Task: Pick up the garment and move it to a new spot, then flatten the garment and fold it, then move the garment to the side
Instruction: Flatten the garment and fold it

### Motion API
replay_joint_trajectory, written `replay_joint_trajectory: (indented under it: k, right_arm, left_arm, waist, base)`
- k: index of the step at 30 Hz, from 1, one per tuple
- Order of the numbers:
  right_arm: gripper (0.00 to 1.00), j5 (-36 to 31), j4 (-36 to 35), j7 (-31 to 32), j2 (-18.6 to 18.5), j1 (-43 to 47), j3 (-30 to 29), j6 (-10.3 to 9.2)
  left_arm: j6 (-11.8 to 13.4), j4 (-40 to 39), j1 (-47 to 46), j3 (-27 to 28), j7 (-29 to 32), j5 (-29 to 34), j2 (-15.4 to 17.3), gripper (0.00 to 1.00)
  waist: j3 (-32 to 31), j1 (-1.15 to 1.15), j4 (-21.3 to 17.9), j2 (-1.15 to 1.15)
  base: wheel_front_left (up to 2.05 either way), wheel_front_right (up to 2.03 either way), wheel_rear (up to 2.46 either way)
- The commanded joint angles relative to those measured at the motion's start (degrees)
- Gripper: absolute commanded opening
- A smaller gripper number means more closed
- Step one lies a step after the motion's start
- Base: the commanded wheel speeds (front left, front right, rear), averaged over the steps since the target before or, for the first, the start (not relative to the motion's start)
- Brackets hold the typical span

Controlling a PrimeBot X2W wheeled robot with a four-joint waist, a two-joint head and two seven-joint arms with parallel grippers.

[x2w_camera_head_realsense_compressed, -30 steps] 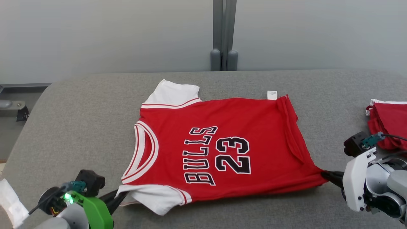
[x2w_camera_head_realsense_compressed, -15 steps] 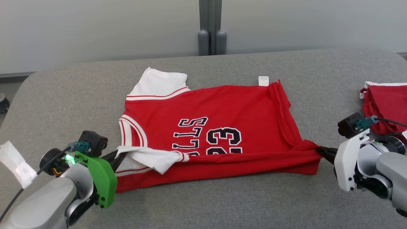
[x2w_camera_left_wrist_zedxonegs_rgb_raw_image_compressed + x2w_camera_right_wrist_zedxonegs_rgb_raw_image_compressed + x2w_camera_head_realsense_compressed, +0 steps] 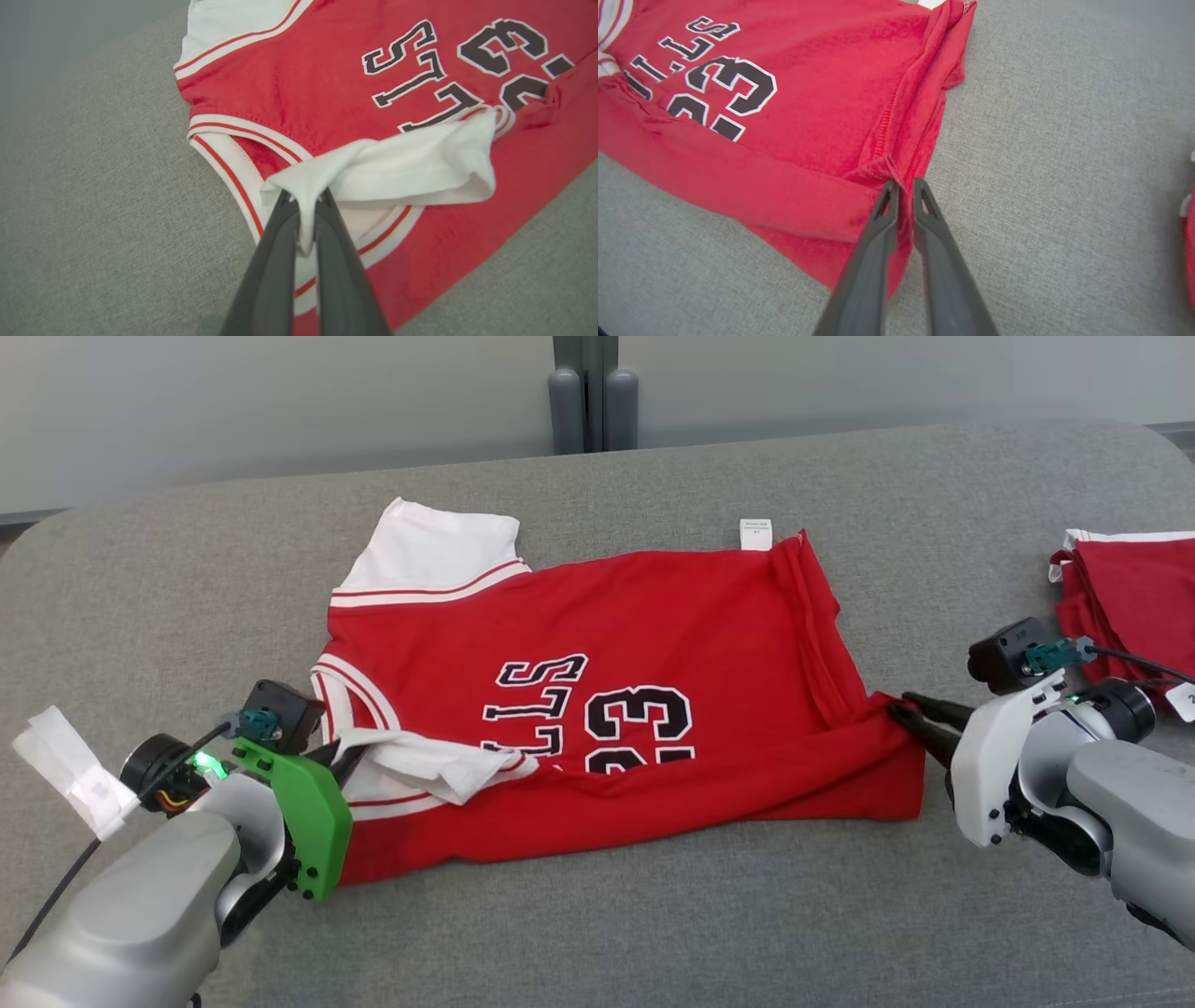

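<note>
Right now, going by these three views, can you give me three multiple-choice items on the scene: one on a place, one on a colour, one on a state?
1. Where on the grey surface does the second red garment lie?
A. at its right side
B. at its left side
C. in the middle of its far edge

2. What colour are the sleeves of the jersey?
A. black
B. white
C. grey

3. How is the left tool?
A. open above the cloth
B. shut on nothing
C. shut on the jersey's near sleeve

Answers:
1 A: in the head view it lies at the far right, apart from the jersey.
2 B: both sleeves show white with red stripes.
3 C: in the left wrist view, white cloth is pinched between its fingers.
</note>
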Motion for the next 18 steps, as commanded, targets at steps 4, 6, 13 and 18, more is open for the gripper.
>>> replay_joint_trajectory:
  k: [4,6,13,18]
  right_arm:
    - [1.00,0.71,2.06,-5.65,0.73,-1.02,0.02,-0.08]
    - [1.00,1.52,3.19,-8.19,0.75,-0.83,-0.46,-0.08]
    - [1.00,2.31,6.15,-13.84,1.40,1.65,-6.00,-0.08]
    - [1.00,-2.49,2.52,-13.91,3.11,8.30,-25.11,-0.08]
  left_arm:
    - [0.65,4.72,-1.73,0.58,-2.36,0.51,-1.98,1.00]
    - [0.98,6.49,-1.80,0.68,-3.60,0.67,-2.98,1.00]
    - [3.97,10.44,0.81,4.98,-11.71,-2.96,-6.11,1.00]
    - [7.04,7.00,3.76,14.30,-16.09,-7.13,-7.52,1.00]
  waist:
    - [0.39,0.00,0.15,0.00]
    - [0.14,0.00,0.46,0.00]
    - [-2.10,0.00,1.42,0.00]
    - [-4.21,0.00,1.66,0.00]
  base:
    - [0.00,0.00,0.00]
    - [0.00,0.00,0.00]
    - [0.00,0.00,0.00]
    - [0.00,0.00,0.00]
